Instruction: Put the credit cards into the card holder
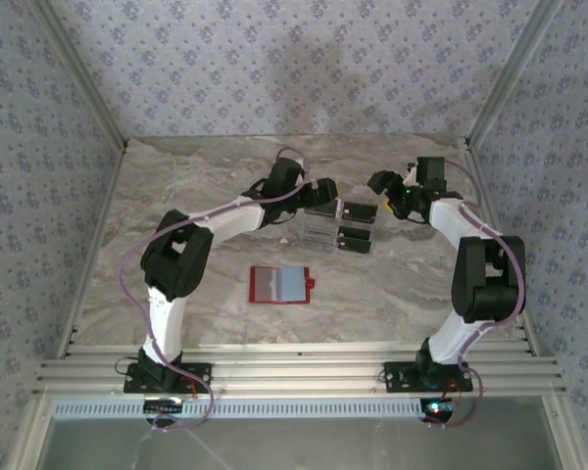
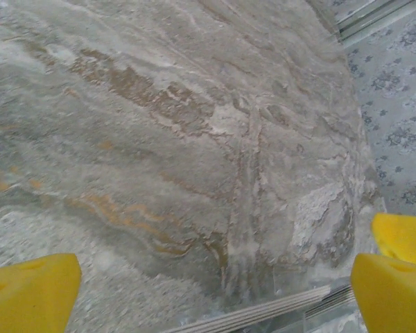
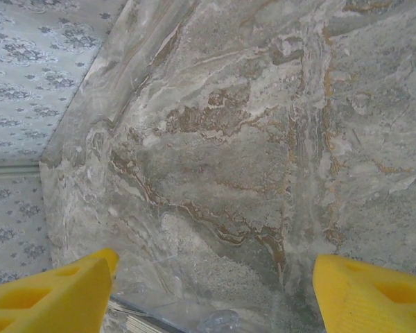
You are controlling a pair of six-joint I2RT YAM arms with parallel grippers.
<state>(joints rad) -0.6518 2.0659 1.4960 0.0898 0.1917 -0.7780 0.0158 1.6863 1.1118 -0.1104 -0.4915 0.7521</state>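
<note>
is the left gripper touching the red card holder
Apart. The top view shows a stretch of bare table between the left gripper, farther back, and the card holder lying open well in front of it.

so you're looking into a little booth here. the table (image 1: 176, 196) has a marble-look top, grey and beige with brownish-orange veins, and up close in both wrist views you can see those veins swirling all over it. three walls box it in: the back wall (image 1: 294, 59), the left wall (image 1: 29, 196) and the right wall (image 1: 568, 196), all in the same pale blue-grey wallpaper with a small repeating flower print. metal posts (image 1: 83, 69) run up both back corners. along the near edge you've got ribbed aluminium rails (image 1: 294, 372), and right below them a white slotted strip (image 1: 304, 405). the light is soft and even across the tabletop.
</note>
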